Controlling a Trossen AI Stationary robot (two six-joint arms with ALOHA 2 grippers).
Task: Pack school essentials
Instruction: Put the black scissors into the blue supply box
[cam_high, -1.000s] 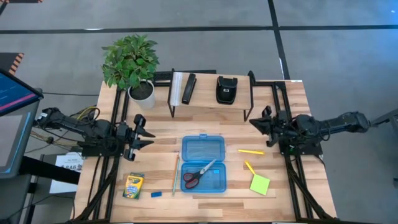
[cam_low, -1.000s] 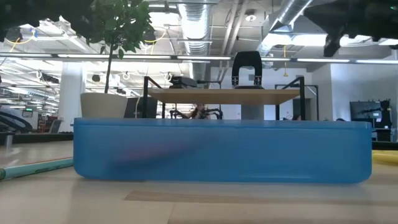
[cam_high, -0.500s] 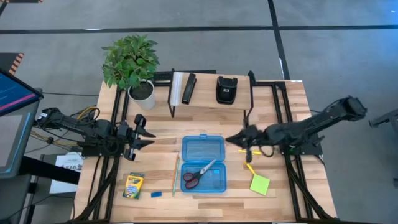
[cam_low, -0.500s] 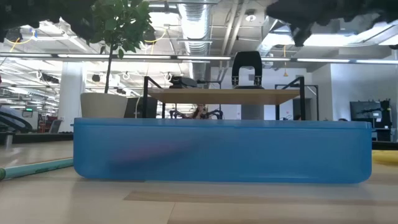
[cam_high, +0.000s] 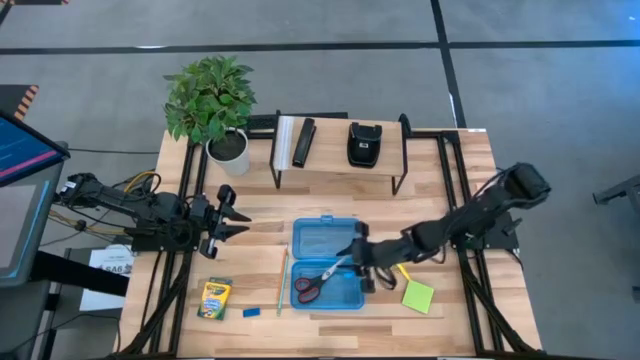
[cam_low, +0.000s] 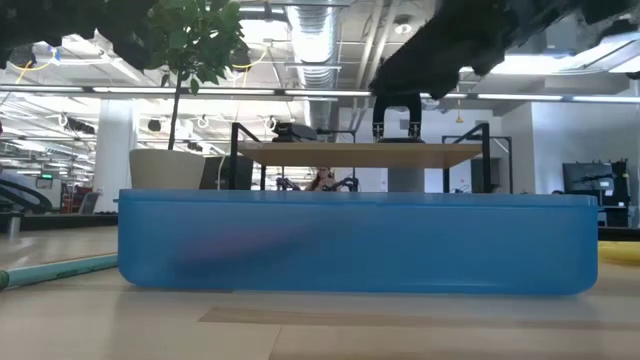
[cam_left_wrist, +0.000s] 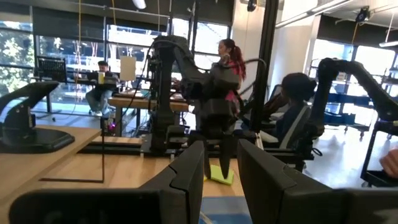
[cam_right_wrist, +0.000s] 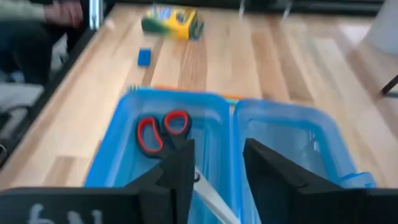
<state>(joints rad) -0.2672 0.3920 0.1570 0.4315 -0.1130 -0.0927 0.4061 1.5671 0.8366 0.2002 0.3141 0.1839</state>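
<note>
The open blue case (cam_high: 300, 232) lies mid-table, and the red-handled scissors (cam_high: 318, 280) lie flat in its near half. My right gripper (cam_high: 359, 266) is open and hovers over the case's right edge. In the right wrist view (cam_right_wrist: 217, 149) its fingers stand on either side of the scissors' blade end (cam_right_wrist: 210, 198). The red handles (cam_right_wrist: 160, 129) point away from it. My left gripper (cam_high: 226, 215) is open and empty at the table's left. The crayon box (cam_high: 214, 298), blue eraser (cam_high: 251, 312), two thin pencils (cam_high: 283, 280), a yellow pencil (cam_high: 400, 268) and the lime sticky pad (cam_high: 418, 296) lie on the table.
A low shelf (cam_high: 340, 165) at the back holds a black bar (cam_high: 303, 142) and a black hole punch. A potted plant (cam_high: 212, 100) stands at the back left. In the low view the case's wall (cam_low: 350, 245) fills the foreground. People sit in the room behind.
My right arm has reached from the table's right edge toward the left and near side. It has come down over the blue case until its open gripper stands above the scissors' blades. The scissors and the case have stayed put.
</note>
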